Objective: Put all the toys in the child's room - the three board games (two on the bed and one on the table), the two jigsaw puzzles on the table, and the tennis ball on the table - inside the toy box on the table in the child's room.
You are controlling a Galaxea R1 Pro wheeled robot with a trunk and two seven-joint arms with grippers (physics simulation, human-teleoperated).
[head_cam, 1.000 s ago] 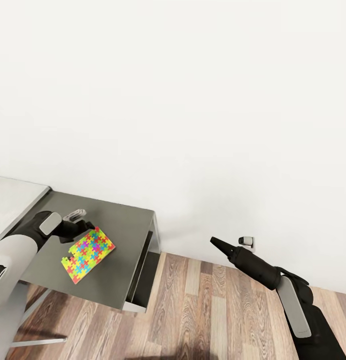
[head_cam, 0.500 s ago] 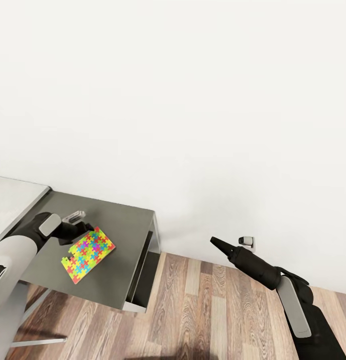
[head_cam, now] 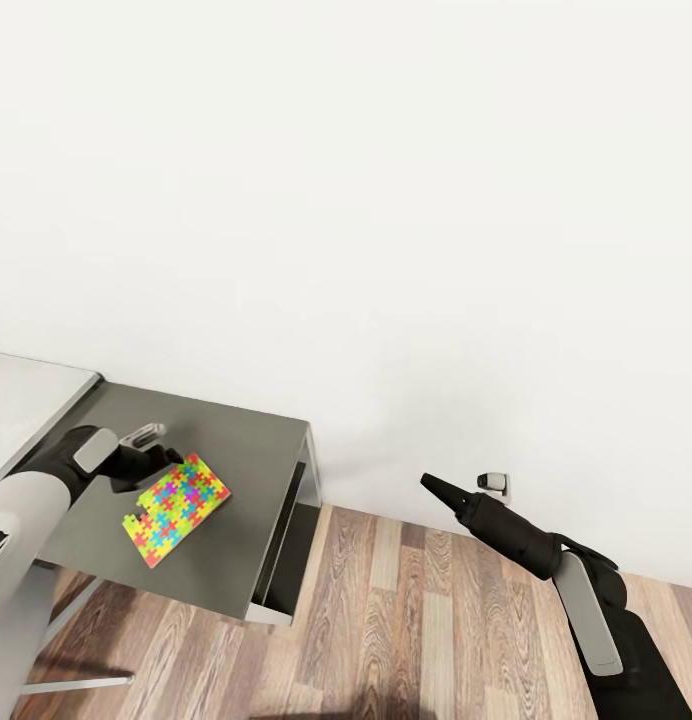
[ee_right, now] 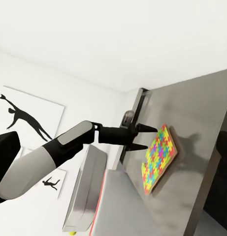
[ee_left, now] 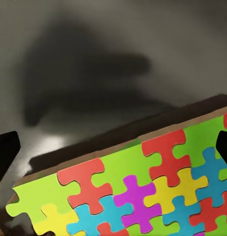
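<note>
One jigsaw puzzle (head_cam: 176, 508), a thin square of bright interlocking pieces, lies on the dark grey cabinet (head_cam: 248, 450) beside the table (head_cam: 26, 400). My left gripper (head_cam: 174, 456) hovers open at the puzzle's far corner. In the left wrist view the puzzle (ee_left: 138, 191) lies just ahead, between the two fingertips (ee_left: 5, 157). The right wrist view shows the left gripper (ee_right: 148, 139) with fingers spread at the puzzle's (ee_right: 157, 160) edge, and the toy box (ee_right: 86, 191) behind it on the table (ee_right: 128, 206). My right gripper (head_cam: 426, 482) hangs open over the floor, holding nothing.
The cabinet's right edge drops to the wood-plank floor (head_cam: 416, 620), with a dark open front (head_cam: 286, 545) below its top. A wall socket (head_cam: 493, 482) sits low on the white wall near my right gripper. Black silhouette pictures (ee_right: 24, 115) hang behind the table.
My left gripper has drawn back a little to the left, away from the puzzle. The puzzle and my right arm have not moved.
</note>
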